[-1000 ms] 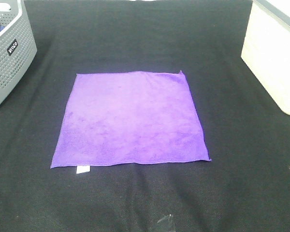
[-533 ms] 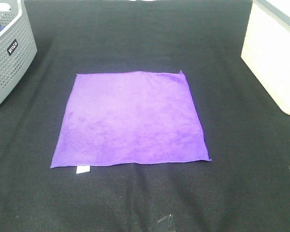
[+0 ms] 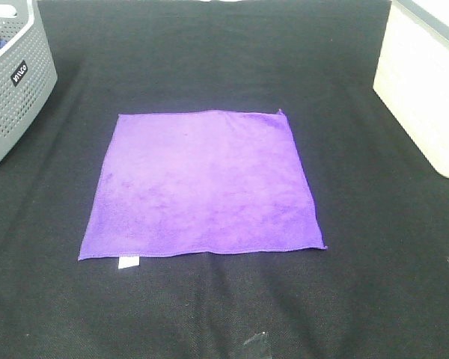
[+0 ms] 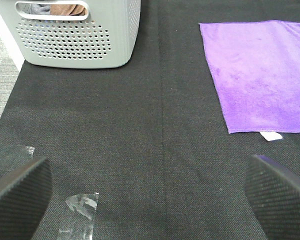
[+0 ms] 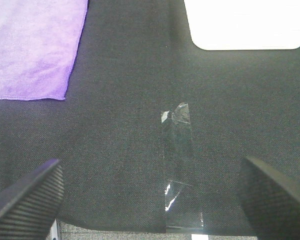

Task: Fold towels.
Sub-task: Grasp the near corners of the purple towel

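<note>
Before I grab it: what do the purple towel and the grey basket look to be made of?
Purple towel: soft, matte, fuzzy pile with a stitched hem, likely microfibre. Grey basket: rigid moulded plastic, judging by its smooth walls and regular rows of punched holes.

Black woven fabric table cover [image 3: 209, 60] across whole work surface. Grey perforated plastic basket [image 3: 15, 90] at far left, black label [image 3: 19, 72] on side, brown and grey fabric seen through handle slot [image 4: 65, 8]. Cream rectangular bin [image 3: 423, 90] at far right. Crumpled clear tape strip [image 3: 256, 342] stuck down near front edge, right of centre.
</note>
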`<move>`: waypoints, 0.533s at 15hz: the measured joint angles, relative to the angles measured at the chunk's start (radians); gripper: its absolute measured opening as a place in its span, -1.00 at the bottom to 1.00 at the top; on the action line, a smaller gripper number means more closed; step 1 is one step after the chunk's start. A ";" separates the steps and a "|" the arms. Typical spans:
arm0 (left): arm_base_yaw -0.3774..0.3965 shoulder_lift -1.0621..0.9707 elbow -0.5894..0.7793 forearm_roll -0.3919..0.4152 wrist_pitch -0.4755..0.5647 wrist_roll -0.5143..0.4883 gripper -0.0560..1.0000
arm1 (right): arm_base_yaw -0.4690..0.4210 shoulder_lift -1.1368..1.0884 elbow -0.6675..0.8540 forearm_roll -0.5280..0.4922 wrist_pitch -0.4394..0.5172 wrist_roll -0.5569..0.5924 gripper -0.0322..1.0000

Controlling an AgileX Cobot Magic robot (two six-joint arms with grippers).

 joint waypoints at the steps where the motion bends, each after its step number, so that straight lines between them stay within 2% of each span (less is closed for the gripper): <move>1: 0.000 0.000 0.000 0.000 0.000 0.000 0.98 | 0.000 0.000 0.000 0.000 0.000 0.000 0.80; 4: 0.000 0.032 -0.013 -0.020 0.013 0.000 0.98 | 0.000 0.027 -0.019 0.032 0.018 0.000 0.80; 8: 0.000 0.399 -0.192 -0.033 0.115 0.000 0.98 | 0.000 0.374 -0.120 0.099 0.031 0.000 0.80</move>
